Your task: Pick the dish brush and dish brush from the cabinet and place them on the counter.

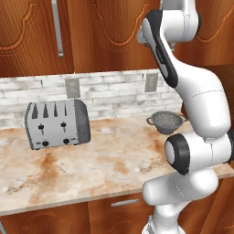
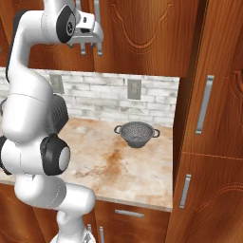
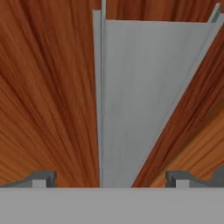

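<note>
Down at the front edge, low wooden cabinets with short silver pulls run under the counter, a broad beige slab blotched with rust-orange, its marbling heaviest through the middle. On the left of that slab a silver four-slot toaster stands upright, well apart from everything else. Further back and to the right, a metal mesh colander sits upright near the wall, close to the tall wooden unit that closes off the counter's right end.

Behind them the backsplash is pale whitewashed brick, with two grey outlets set into it.

Up above, the cabinet hangs over the counter, reddish-brown carved panel doors shut, long silver bar handles running vertically. The arm reaches high, and the gripper is right up against the door at one of those bars. From the hand camera, the bar handle fills the middle, with wood grain either side. The fingertips stand wide apart, one on each side of the bar, clasping nothing.

The brushes can't be seen; the doors in front of the hand are shut.
</note>
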Controlling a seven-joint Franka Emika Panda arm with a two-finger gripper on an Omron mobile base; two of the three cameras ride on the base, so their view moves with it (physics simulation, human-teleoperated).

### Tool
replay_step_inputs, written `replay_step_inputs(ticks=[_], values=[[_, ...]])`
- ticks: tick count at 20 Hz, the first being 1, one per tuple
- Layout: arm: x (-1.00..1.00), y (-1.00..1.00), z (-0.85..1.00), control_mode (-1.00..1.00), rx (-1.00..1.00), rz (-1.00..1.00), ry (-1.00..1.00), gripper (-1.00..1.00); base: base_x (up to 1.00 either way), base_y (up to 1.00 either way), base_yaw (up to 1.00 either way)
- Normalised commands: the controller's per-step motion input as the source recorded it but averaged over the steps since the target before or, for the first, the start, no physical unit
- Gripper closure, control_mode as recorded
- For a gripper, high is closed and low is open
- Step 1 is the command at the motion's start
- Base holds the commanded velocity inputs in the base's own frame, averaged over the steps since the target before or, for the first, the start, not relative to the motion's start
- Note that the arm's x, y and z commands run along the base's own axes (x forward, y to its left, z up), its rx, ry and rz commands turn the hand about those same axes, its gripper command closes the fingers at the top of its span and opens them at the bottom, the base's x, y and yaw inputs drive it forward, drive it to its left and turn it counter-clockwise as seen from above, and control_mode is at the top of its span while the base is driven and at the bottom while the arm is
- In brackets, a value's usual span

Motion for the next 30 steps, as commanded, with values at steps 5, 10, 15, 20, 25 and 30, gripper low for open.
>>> replay_step_inputs(ticks=[5,10,15,20,25,30], values=[[0.18,-0.01,-0.02,-1.00,-0.01,0.00,-0.09,-1.00,0.00,0.00,0.00],[0.25,-0.04,0.00,-1.00,0.00,0.07,-0.02,-1.00,0.00,0.00,0.00],[0.27,0.00,0.00,-1.00,0.00,0.05,0.00,1.00,0.00,0.00,0.00],[0.11,0.00,0.00,-1.00,0.00,0.02,0.00,1.00,0.00,0.00,0.00],[0.00,0.03,0.00,-1.00,0.00,0.00,0.00,1.00,0.00,0.00,0.00],[-0.16,0.24,0.00,-1.00,-0.02,-0.01,0.00,1.00,0.00,0.00,0.00]])
